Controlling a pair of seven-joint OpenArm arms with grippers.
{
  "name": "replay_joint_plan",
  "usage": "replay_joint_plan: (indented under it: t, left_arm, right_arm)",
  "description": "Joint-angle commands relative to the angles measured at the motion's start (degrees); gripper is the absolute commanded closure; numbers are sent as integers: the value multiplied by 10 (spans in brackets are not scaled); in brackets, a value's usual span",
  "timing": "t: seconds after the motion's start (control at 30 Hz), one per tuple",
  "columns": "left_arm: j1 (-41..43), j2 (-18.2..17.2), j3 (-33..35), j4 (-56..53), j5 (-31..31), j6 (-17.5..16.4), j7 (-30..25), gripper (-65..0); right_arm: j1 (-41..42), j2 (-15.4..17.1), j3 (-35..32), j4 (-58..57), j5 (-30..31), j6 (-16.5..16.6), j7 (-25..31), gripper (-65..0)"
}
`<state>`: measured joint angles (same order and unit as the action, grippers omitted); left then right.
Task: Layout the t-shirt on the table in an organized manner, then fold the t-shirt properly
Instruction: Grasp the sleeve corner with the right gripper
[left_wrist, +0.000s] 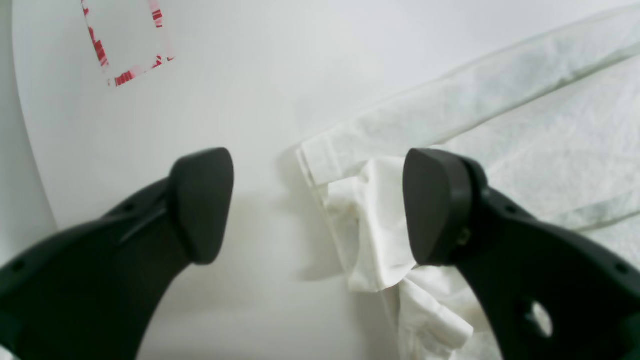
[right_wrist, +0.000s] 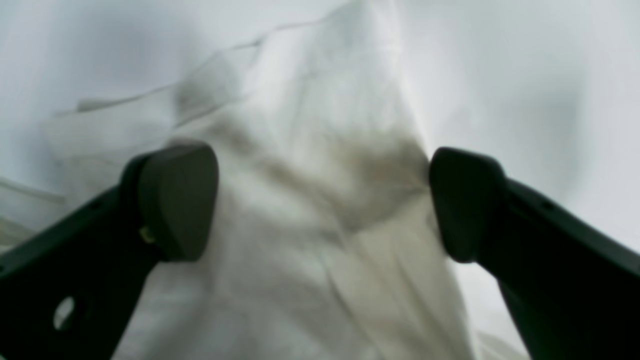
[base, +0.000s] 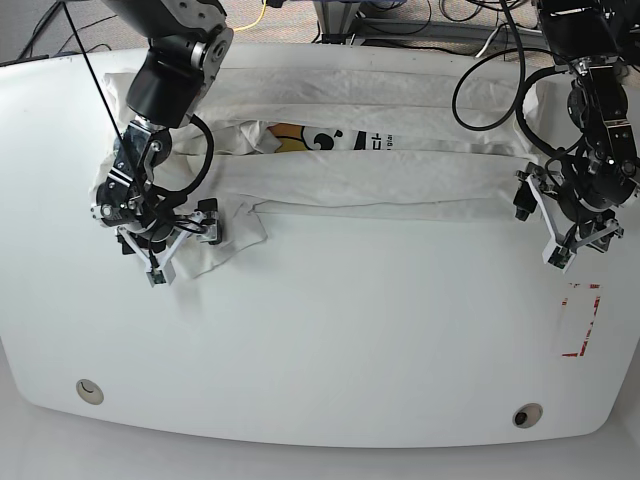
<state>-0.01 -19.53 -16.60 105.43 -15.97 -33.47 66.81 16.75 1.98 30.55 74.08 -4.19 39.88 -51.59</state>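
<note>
The white t-shirt lies as a long folded band across the far half of the table, with a strip of print showing in a fold. My right gripper is at the shirt's left end. In the right wrist view this gripper is open, its fingers standing on either side of a raised ridge of the cloth. My left gripper is at the shirt's right end. It is open too, high over a bunched corner of the shirt that lies by its right finger.
A red-outlined rectangle mark sits on the table just in front of the left gripper, and it shows again as the red mark in the left wrist view. Two round holes lie near the front edge. Cables hang behind the table.
</note>
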Motion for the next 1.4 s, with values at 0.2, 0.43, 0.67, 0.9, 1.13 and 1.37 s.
replay_joint_plan:
  t: [0.2,0.43,0.67,0.9,1.13,1.37]
  left_arm:
    - [-9,-6,-4,8,-3,0,-8,-500]
    - [-9,-6,-4,8,-3,0,-8,-500]
    - [-9,-6,-4,7,-3,0,-8,-500]
    - [-9,-6,-4,7,-2,0,-8,-500]
    - [-9,-6,-3,6,-2,0,-8,-500]
    - [-9,-5,-2,6,-3,0,-8,-500]
  right_arm:
    - [4,-2,-3,9,11,1,9,-580]
    - [3,-4,-40,12,11,1,9,-320]
    - [8,-5,-45,12,11,1,9,0]
    - [3,-8,-46,56,12,1,-4,-10]
    - [-19,-4,-71,158,86,1,-109,-8]
    - [-84,-4,-72,312,194,1,-241,-11]
